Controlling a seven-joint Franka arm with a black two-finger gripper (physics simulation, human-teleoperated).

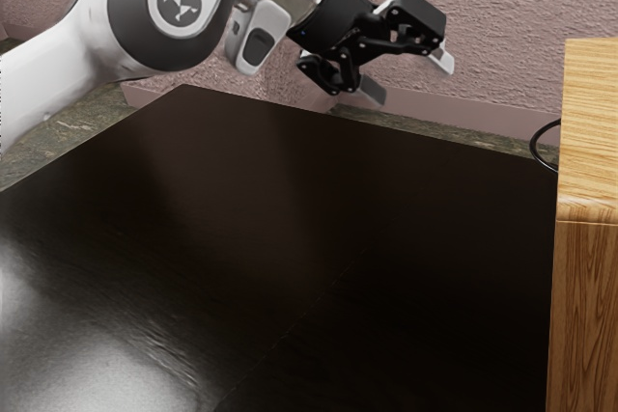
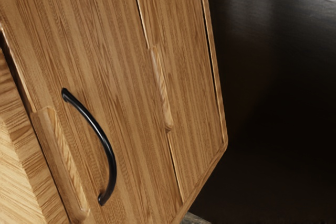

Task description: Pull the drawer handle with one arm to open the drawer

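Approach step: your black two-finger gripper, upper centre, has fingers spread and empty, well apart from the curved black metal handle. Next, straddle it.

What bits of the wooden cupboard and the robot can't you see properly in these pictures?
1. Exterior view: the wooden cabinet is mostly cut off by the right edge; its black handle shows as a small curved bit.
2. Wrist view: the cabinet runs past the edges, so its whole front cannot be seen.
3. Exterior view: the arm behind the open gripper is cut off at the left edge.
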